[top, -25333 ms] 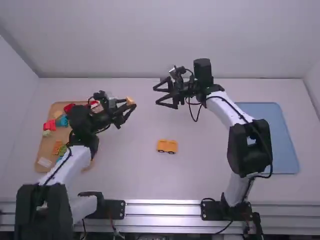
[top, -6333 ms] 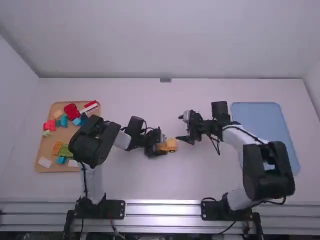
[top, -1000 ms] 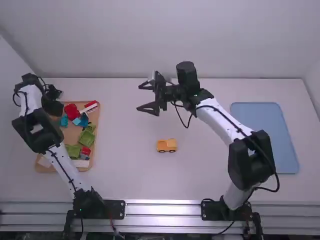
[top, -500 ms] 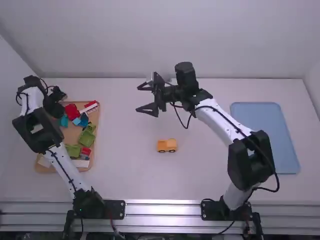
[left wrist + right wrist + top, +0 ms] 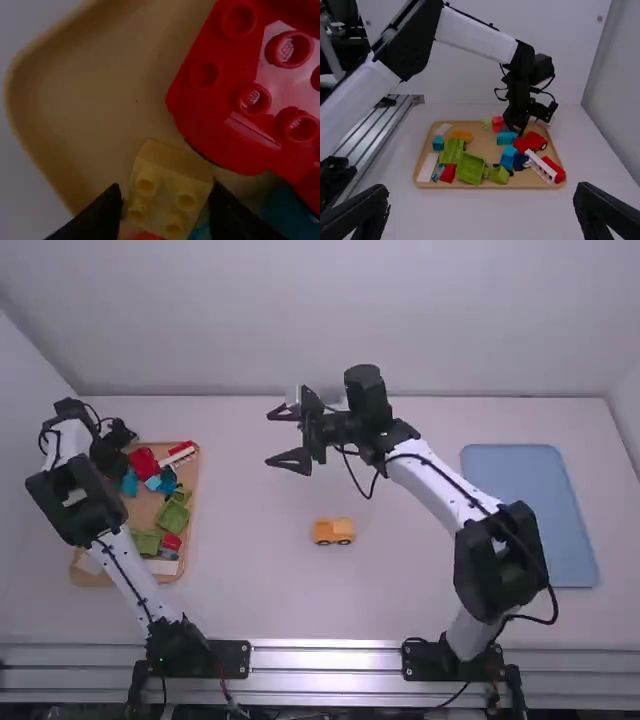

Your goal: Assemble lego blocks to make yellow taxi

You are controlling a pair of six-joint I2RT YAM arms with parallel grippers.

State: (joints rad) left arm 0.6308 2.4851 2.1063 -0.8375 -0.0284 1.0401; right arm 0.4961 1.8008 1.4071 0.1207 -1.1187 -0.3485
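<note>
My left gripper (image 5: 120,437) is over the far left corner of the wooden tray (image 5: 186,540). In the left wrist view, my left gripper (image 5: 167,195) has its fingers on both sides of a yellow studded block (image 5: 167,197), closing on it. A yellow-orange wheeled piece (image 5: 333,531) stands on the middle of the table. Beyond it, my right gripper (image 5: 268,438) is held above the table, pointing left, open and with nothing between its fingers; in the right wrist view, the fingers of my right gripper (image 5: 481,199) stand wide apart.
Beside the yellow block is a large red piece (image 5: 220,100). Green pieces (image 5: 471,168), blue pieces (image 5: 508,157) and a white-and-red piece (image 5: 540,166) crowd the tray. A blue tray (image 5: 530,515) lies at the right.
Since the oldest frame, the left arm has gone from just right of the tray back to the tray's far corner, shifting slightly right lately. The right gripper has drifted a little left. The wheeled piece looks taller.
</note>
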